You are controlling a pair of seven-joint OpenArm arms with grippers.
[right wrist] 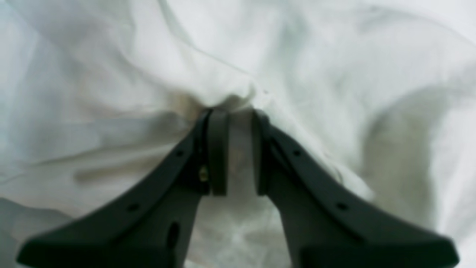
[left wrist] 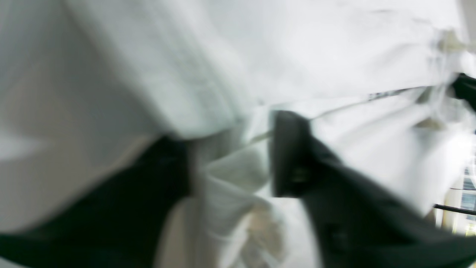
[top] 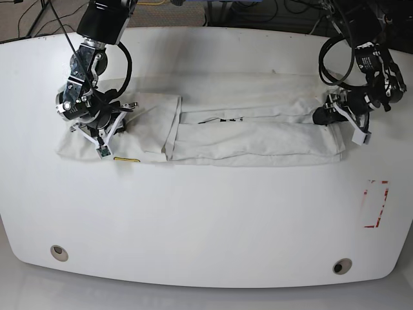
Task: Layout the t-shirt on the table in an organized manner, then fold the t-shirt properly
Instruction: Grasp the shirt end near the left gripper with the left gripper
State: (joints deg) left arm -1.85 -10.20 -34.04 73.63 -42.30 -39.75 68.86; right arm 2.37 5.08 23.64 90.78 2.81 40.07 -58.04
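The white t-shirt lies on the table as a long folded strip, with black lettering in a gap and a small orange-yellow tag at its front left edge. My right gripper is at the strip's left end. In the right wrist view it is shut on a pinch of t-shirt cloth. My left gripper is at the strip's right end. In the blurred left wrist view its fingers stand apart with a cloth fold between them.
Two round metal grommet holes sit near the table's front edge. A red-outlined rectangle marks the right side. Cables and dark gear lie beyond the far edge.
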